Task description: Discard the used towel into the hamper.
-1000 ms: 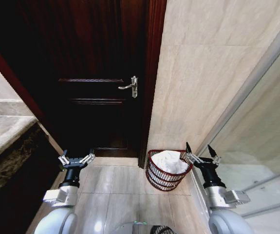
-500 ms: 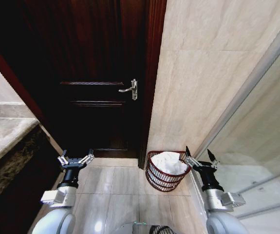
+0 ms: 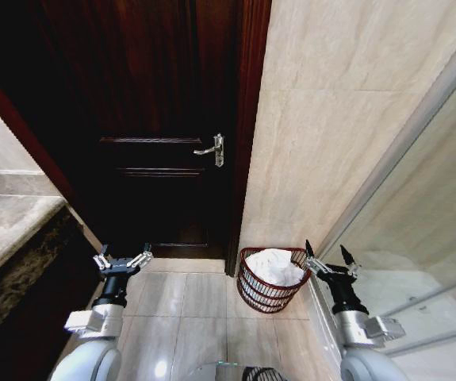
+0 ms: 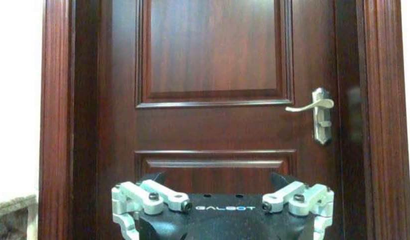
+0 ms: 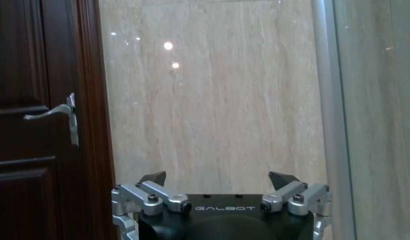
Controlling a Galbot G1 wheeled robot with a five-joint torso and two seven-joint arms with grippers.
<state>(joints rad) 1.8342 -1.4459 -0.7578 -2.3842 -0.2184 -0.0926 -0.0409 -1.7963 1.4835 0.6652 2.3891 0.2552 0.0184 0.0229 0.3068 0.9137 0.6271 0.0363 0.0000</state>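
Towel (image 3: 273, 264) lies white inside the hamper (image 3: 261, 292) — I judge disposal complete. Left gripper (image 3: 121, 259) and right gripper (image 3: 327, 257) hang wide apart, empty.

Your head camera looked down from high at door (image 3: 164, 119); both wrist cameras faced forward, sharing door handle (image 4: 314, 112).

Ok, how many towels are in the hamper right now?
1 that can be seen: a white towel heaped in the hamper on the floor by the door frame. Anything beneath it would be hidden.
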